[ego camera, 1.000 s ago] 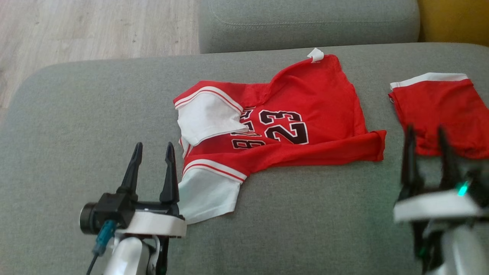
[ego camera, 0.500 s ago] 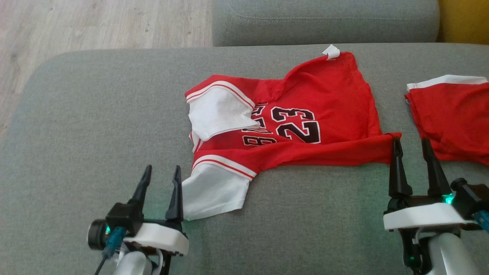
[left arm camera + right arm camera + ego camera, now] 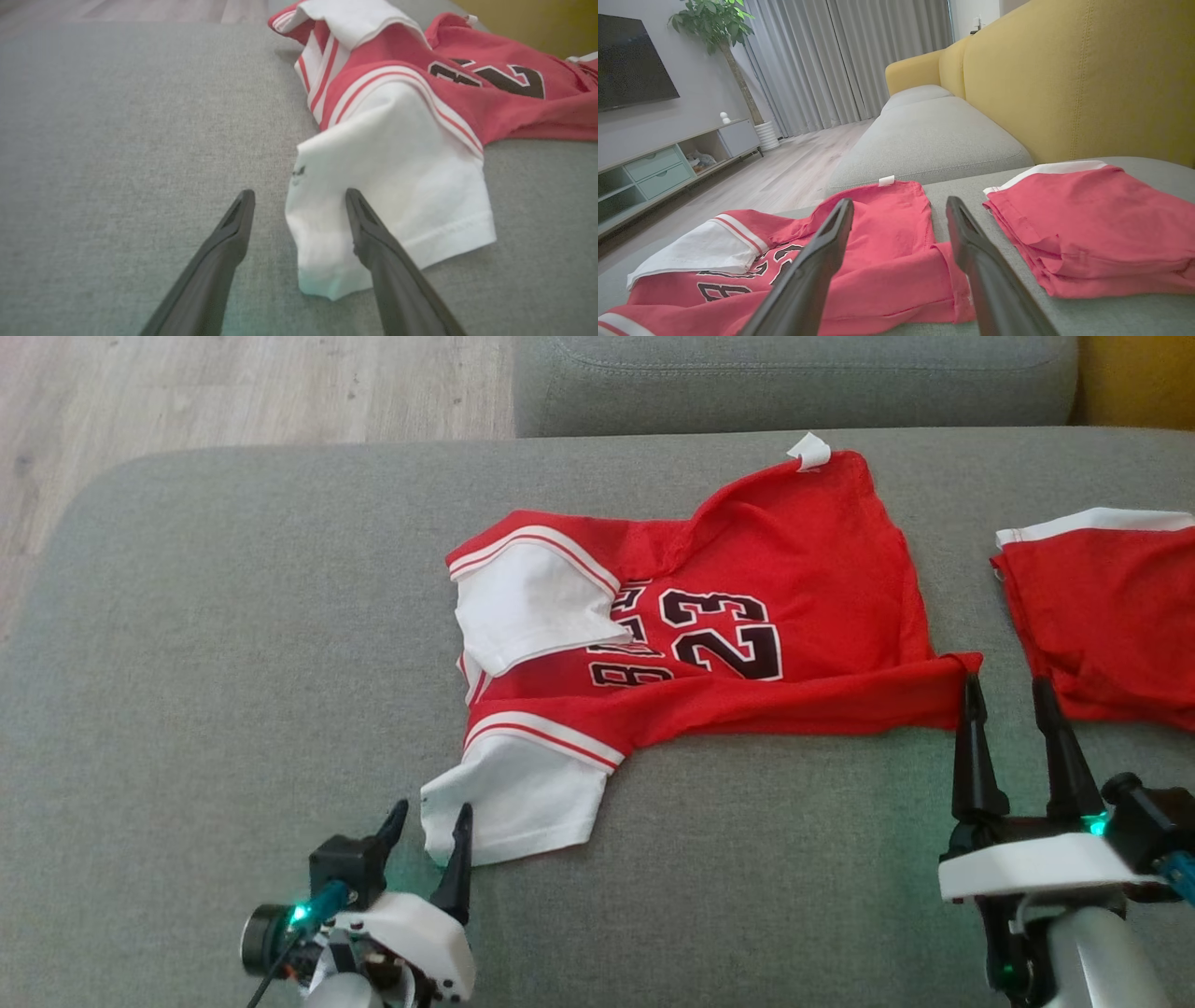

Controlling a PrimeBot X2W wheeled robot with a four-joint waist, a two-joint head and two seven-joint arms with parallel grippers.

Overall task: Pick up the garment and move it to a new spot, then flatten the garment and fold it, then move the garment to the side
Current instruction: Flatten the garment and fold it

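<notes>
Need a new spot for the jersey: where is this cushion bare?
Widest bare patch: grey cushion left of the jersey, out to its rounded edge. Another strip lies in front of the jersey, between left gripper and right gripper. Crowded at right: a narrow gap before the folded red garment.

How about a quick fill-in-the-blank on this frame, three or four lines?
1. The jersey bears the number ____ in black.
2. The left gripper, jaws ____, is at the jersey's near white sleeve.
3. The folded red garment lies to the jersey's ____, by the right gripper.
4. The sofa backrest is ____ in colour.
Missing: 23; open; right; yellow.
</notes>
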